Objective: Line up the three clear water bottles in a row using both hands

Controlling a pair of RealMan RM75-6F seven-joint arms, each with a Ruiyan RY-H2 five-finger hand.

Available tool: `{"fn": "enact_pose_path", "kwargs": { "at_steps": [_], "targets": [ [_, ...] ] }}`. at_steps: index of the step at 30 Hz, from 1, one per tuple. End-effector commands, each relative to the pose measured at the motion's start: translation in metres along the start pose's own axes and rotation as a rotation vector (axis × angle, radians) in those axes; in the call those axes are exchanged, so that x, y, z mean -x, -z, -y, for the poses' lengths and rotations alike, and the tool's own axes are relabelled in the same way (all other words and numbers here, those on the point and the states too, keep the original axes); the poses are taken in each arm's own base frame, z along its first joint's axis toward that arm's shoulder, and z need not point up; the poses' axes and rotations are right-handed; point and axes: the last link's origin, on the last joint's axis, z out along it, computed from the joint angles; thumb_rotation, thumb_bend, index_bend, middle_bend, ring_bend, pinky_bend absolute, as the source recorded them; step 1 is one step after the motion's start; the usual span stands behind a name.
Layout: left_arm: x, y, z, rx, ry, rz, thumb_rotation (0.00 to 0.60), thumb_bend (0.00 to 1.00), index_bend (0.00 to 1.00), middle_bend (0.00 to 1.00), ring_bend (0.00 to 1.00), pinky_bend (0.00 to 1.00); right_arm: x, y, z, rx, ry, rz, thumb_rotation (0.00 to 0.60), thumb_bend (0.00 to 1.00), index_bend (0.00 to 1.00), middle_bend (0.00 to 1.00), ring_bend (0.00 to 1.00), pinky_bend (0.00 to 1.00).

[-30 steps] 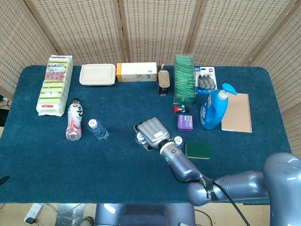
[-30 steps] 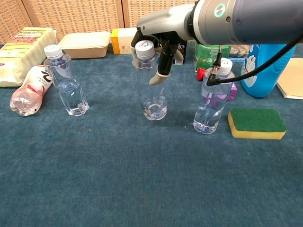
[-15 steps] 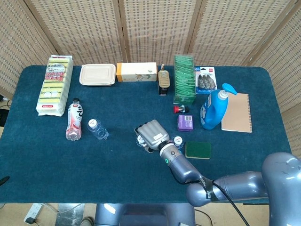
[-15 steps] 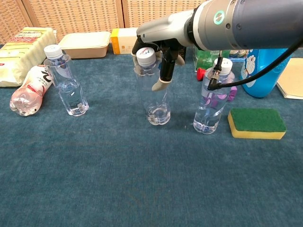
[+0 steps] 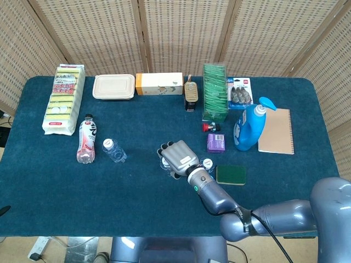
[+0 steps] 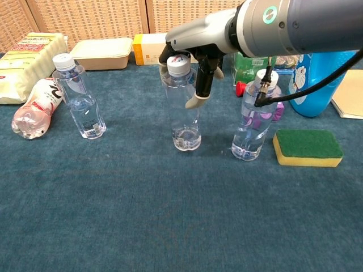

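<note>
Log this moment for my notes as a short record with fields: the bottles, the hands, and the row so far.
clear bottles: three, all upright
left bottle: standing free beside a pink bottle lying down
middle bottle: right hand is releasing its neck, fingers down the side
right bottle: free, next to green sponge
left hand: not in view
row: roughly in line across the table

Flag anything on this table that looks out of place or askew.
The pink-labelled bottle lies on its side at the left, beside the sponge pack, while the three clear bottles stand upright. The right hand is releasing the middle bottle near its cap. Nothing looks spilled or damaged.
</note>
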Motion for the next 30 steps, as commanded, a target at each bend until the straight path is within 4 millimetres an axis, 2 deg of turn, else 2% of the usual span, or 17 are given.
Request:
{"fn": "enact_pose_path", "kwargs": {
  "at_steps": [1,13,15,21,23,26,27,30],
  "targets": [
    [0.0,0.0,0.0,0.001,0.0,-0.001,0.6,0.07,0.0,0.0,0.0,0.05,-0.004,0.004,0.0,-0.008,-0.002,-0.004,0.6,0.4,0.25,0.22,0.23,0.62],
    [0.0,0.002,-0.001,0.006,0.003,-0.002,0.6,0.07,0.0,0.0,0.0,0.05,-0.012,0.012,0.001,-0.018,0.0,-0.02,0.6,0.4,0.21,0.19,0.2,0.61],
    [0.0,0.001,0.0,0.007,0.003,0.0,0.6,0.07,0.0,0.0,0.0,0.05,-0.03,0.024,-0.003,-0.009,-0.002,-0.069,0.6,0.39,0.21,0.19,0.2,0.61],
    [0.001,0.001,-0.001,0.009,0.001,0.005,0.6,0.07,0.0,0.0,0.0,0.05,-0.051,0.048,-0.013,0.003,0.005,-0.125,0.6,0.38,0.2,0.18,0.19,0.6],
    [0.001,0.001,-0.001,0.01,0.001,0.006,0.6,0.07,0.0,0.0,0.0,0.05,-0.056,0.056,-0.017,0.012,0.007,-0.14,0.6,0.34,0.19,0.17,0.17,0.54],
    [0.002,0.0,-0.001,0.015,0.003,0.007,0.6,0.07,0.0,0.0,0.0,0.05,-0.061,0.074,-0.034,0.045,0.014,-0.168,0.6,0.19,0.14,0.11,0.1,0.41],
    [0.003,-0.003,-0.002,0.024,0.006,0.007,0.6,0.07,0.0,0.0,0.0,0.05,-0.06,0.09,-0.057,0.111,0.003,-0.187,0.6,0.14,0.12,0.09,0.08,0.37],
    [0.004,-0.007,-0.002,0.031,0.015,0.001,0.6,0.07,0.0,0.0,0.0,0.05,-0.054,0.117,-0.083,0.134,-0.009,-0.243,0.6,0.06,0.09,0.05,0.03,0.32]
  ]
}}
